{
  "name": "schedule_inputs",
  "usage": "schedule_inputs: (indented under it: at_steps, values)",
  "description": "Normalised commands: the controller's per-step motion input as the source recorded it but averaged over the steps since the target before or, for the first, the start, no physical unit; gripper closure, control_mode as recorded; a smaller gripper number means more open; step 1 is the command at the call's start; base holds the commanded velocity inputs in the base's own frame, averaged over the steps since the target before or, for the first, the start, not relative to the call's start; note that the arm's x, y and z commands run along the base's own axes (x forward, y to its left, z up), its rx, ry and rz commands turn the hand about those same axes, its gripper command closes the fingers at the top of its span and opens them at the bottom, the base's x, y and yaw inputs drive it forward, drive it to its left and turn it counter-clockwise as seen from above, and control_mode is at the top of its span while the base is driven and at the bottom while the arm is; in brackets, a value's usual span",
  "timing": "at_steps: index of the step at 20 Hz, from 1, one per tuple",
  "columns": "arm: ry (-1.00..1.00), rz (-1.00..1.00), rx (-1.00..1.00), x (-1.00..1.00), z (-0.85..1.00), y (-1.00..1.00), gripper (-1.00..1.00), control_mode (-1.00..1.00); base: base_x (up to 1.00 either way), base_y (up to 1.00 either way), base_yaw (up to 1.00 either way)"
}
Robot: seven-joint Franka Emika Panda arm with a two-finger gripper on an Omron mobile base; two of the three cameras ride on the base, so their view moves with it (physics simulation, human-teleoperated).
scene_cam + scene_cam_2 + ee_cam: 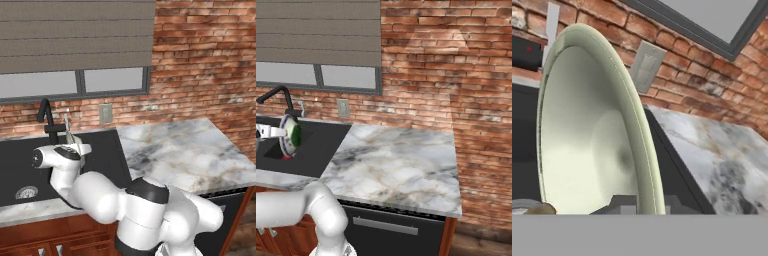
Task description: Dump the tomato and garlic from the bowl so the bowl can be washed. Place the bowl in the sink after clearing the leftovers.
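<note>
My gripper [648, 206] is shut on the rim of the cream, pale green bowl [587, 145], which stands on edge over the black sink [107, 155]. The right base view has the tipped bowl [290, 135] beside the gripper [282, 133], above the sink basin [321, 140]. A small red bit, the tomato [287, 157], peeks out under the bowl's lower edge, down in the basin. A tan lump, the garlic [543, 209], lies low by a round metal drain [522, 204]. The bowl's inside looks bare. In the left base view the bowl [71, 136] is edge-on above the hand.
A black gooseneck faucet [46, 117] rises behind the sink, close to the bowl. A marble counter [180, 150] stretches to the right. The brick wall carries an outlet [105, 113] and a window. A second drain [26, 192] sits in the left basin.
</note>
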Motion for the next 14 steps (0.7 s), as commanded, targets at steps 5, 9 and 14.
schedule_inputs:
  at_steps: [5,9,14]
  values:
    - [0.0,0.0,0.0,0.0,-0.01,-0.01,1.0,-1.0,0.0,0.0,0.0]
    - [0.0,0.0,0.09,-0.01,0.0,-0.23,1.0,-1.0,0.0,0.0,0.0]
    - [0.0,0.0,0.28,0.0,0.06,-0.67,1.0,-1.0,0.0,0.0,0.0]
